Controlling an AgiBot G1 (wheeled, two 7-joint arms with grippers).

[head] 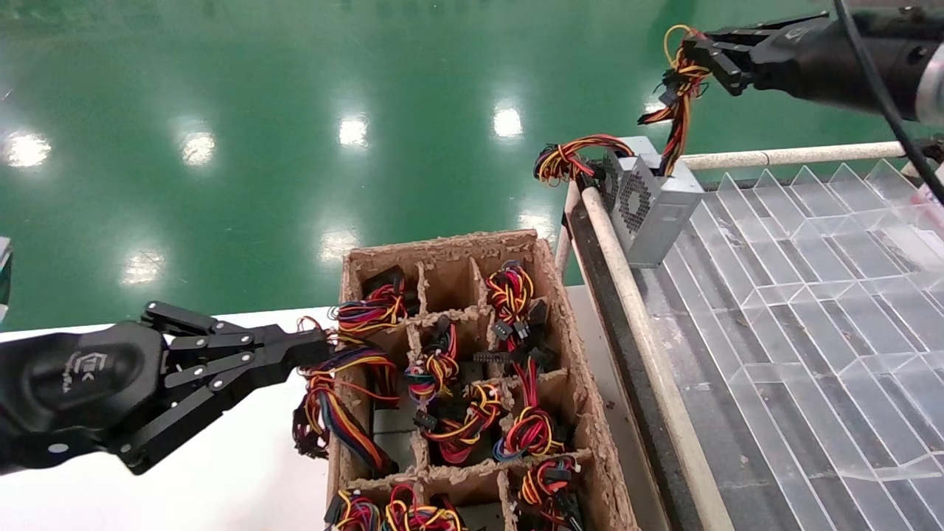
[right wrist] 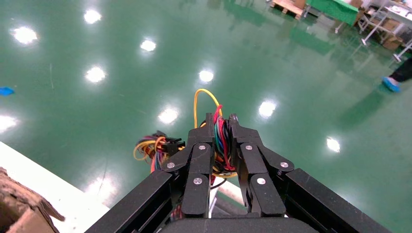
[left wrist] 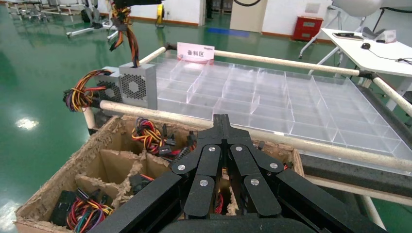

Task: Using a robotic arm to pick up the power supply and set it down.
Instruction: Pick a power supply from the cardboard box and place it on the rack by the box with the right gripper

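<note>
The power supply, a small grey metal box with a round perforated vent, stands at the far left corner of the clear divided tray; the left wrist view also shows the power supply. Its wire bundle of red, yellow and black wires runs straight up into my right gripper, which is shut on it high above the box. In the right wrist view the wires sit pinched inside the right gripper. My left gripper is shut and holds nothing, at the left edge of the cardboard box.
A cardboard box with dividers holds several more wired units. A second grey unit with its own wire bundle sits beside the held one. A pale rail borders the tray. A white table lies under my left arm.
</note>
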